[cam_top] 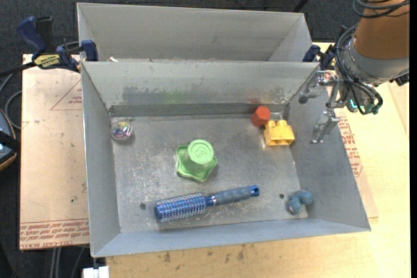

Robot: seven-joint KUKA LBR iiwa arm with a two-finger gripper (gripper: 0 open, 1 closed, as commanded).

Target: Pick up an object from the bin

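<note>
The claw [314, 111] is seen above the right sloping wall of the grey metal bin [195, 36], with its two metal fingers held apart and nothing gripped between them. The thing nearest to it is a yellow block [279, 133], angular and plastic-looking, which lies on the bin floor just left of the claw and apart from it. A small orange-red rounded piece [261, 115] is set just up and left of the yellow block. Further left of the block, a green round cup-like thing [197, 159] with a lobed base is found. Below and left of the block, a blue hairbrush [205, 202] with a bristled head is laid. Below the block, a small grey-blue lump [299, 202] is seen, and far to its left a small shiny ball [122, 131].
</note>
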